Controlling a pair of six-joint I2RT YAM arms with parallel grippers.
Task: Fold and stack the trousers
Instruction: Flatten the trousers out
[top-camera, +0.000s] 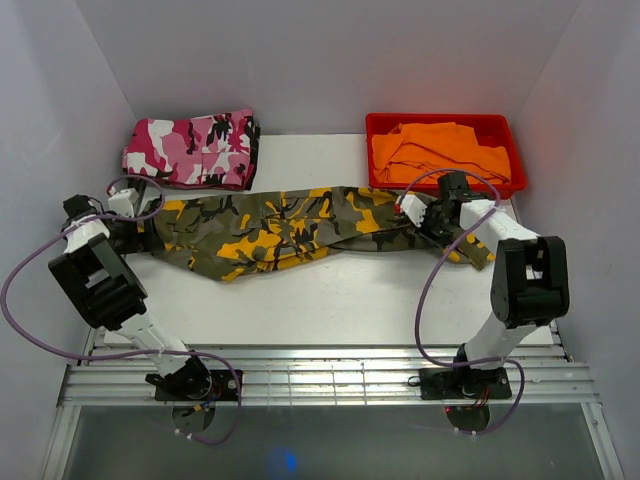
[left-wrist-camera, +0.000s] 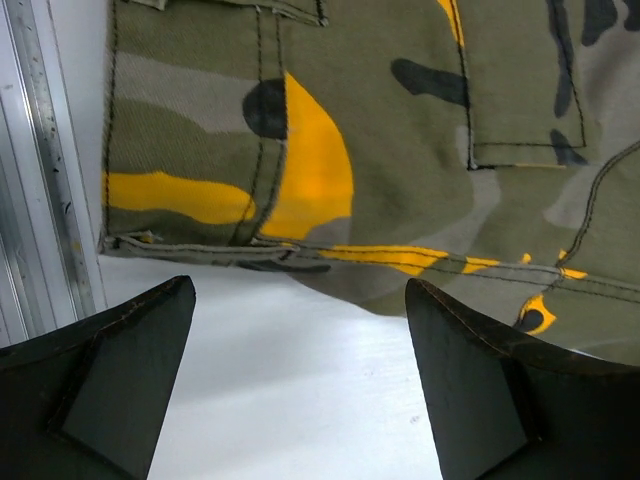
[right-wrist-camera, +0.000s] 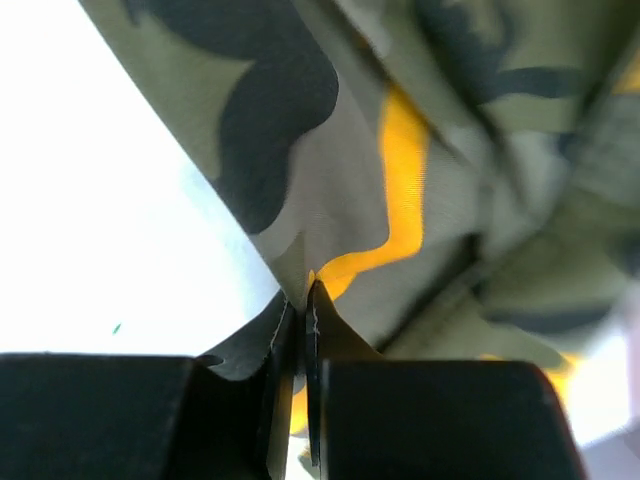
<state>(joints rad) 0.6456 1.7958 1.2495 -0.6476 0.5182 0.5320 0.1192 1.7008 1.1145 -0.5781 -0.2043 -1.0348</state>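
Olive-and-yellow camouflage cloth trousers (top-camera: 290, 230) lie stretched across the white table (top-camera: 330, 300). My right pincer (right-wrist-camera: 303, 305) pinches their right end, I judge for folding. My left pincer (left-wrist-camera: 300, 300) hangs spread beside the left hem.

The top external view looks down from above and behind the arm bases, far enough off to take in the whole table (top-camera: 330, 300). The left wrist view sits low and close, facing past the spread left gripper (left-wrist-camera: 300, 285) at a hem of the camouflage trousers (left-wrist-camera: 380, 130), which the overhead view also shows. The right wrist view is nearer still, almost against that cloth, seemingly facing down.
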